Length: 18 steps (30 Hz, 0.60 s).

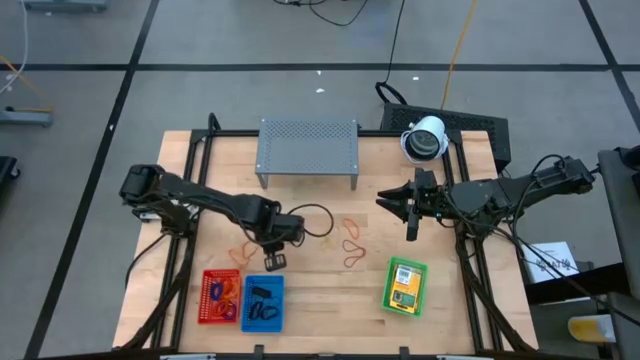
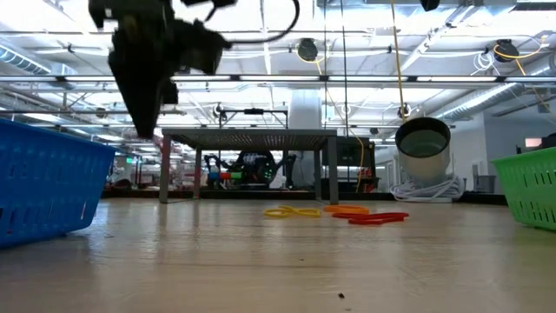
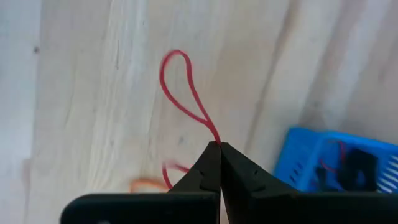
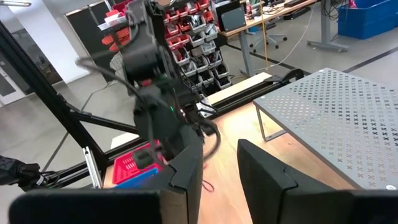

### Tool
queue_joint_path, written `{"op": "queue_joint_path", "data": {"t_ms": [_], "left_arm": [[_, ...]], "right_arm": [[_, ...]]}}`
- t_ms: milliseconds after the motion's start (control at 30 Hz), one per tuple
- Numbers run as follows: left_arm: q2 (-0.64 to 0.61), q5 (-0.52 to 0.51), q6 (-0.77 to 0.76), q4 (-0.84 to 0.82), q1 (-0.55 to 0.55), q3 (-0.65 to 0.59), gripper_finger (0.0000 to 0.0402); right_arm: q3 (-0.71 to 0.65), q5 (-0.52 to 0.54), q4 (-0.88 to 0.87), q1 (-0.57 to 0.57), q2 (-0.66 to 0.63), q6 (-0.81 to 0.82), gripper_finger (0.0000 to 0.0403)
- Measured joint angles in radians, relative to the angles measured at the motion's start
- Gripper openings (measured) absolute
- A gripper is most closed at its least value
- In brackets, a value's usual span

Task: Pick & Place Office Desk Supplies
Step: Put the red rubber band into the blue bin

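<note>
My left gripper [image 1: 275, 260] hangs over the wood table just beyond the blue basket [image 1: 263, 301], shut on a thin red rubber-band loop [image 3: 180, 81]. In the low view it is the dark shape [image 2: 143, 96] high above the tabletop. More rubber bands lie flat on the table: orange ones [image 1: 245, 248] beside the left gripper, red and orange ones [image 1: 351, 241] mid-table, also in the low view [image 2: 365, 215]. My right gripper [image 1: 410, 212] waits open right of centre, touching nothing [image 4: 221, 168]. My left gripper pinches the red rubber band between its two fingertips at one end of the loop [image 3: 216, 142], coming from above and pointing down. The rest of the loop reaches out past the tips over the table. Whether it touches the wood I cannot tell.
The red basket [image 1: 219, 297] holds rubber bands, the blue one black clips, the green basket [image 1: 405, 286] yellow packets; all stand along the near edge. The grey perforated shelf [image 1: 307, 148] stands at the far edge. A white camera [image 1: 424, 138] sits right of it.
</note>
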Motion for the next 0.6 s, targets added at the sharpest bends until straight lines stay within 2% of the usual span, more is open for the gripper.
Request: {"op": "queue_joint_path", "data": {"t_ms": [267,467,600], "left_arm": [[-0.053,0.035,-0.006,-0.186,-0.014,0.123,0.0001],[-0.059,0.040,-0.036,-0.187,-0.019,0.209,0.0001],[-0.059,0.004,-0.036,-0.181,-0.027,0.246,0.0000]], "right_arm": [[0.000,0.000,0.000,0.000,0.000,-0.014,0.0089],[0.000,0.000,0.000,0.000,0.000,-0.029,0.0089],[0.000,0.001,0.000,0.000,0.000,-0.029,0.0089]]}}
